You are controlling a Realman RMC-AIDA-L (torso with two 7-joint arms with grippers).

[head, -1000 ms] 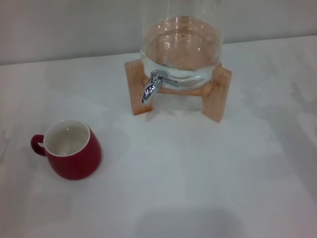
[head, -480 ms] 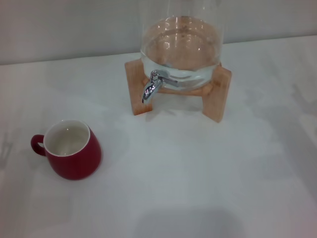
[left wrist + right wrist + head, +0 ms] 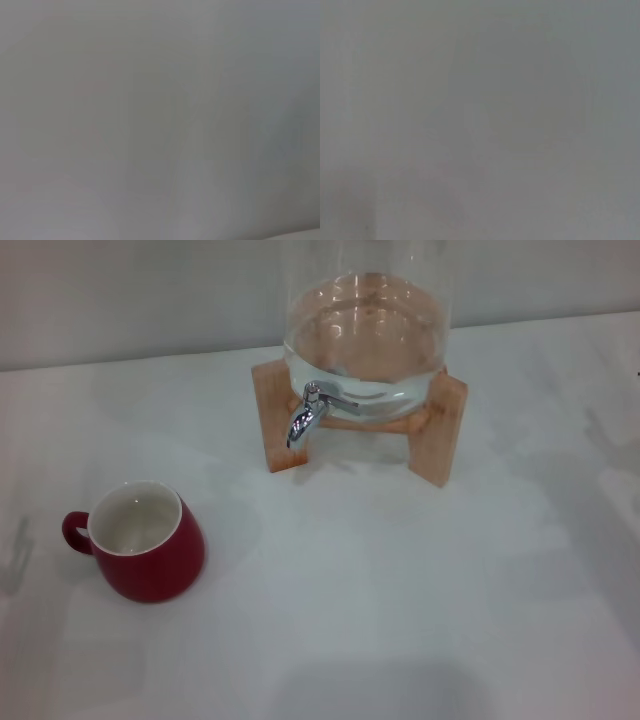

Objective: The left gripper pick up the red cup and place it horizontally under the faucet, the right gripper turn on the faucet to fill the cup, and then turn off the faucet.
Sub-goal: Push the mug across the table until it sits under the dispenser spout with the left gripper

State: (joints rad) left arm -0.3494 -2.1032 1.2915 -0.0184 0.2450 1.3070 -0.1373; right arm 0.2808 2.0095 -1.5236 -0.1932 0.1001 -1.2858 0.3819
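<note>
Red cup (image 3: 143, 543): I see it upright on the table (image 3: 400, 580), well apart from the faucet (image 3: 308, 412).
Claws: neither visible to me; state unknown.

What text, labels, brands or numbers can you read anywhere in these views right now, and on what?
None: no readable text in any view.
The red cup: plain, no print.
The faucet and the glass dispenser: no markings visible.
The wooden stand: bare wood.
Both wrist views show only blank grey surface; neither gripper is in view.

Head view looking down over table (image 3: 400, 590), wrist views (both) facing blank grey
</note>
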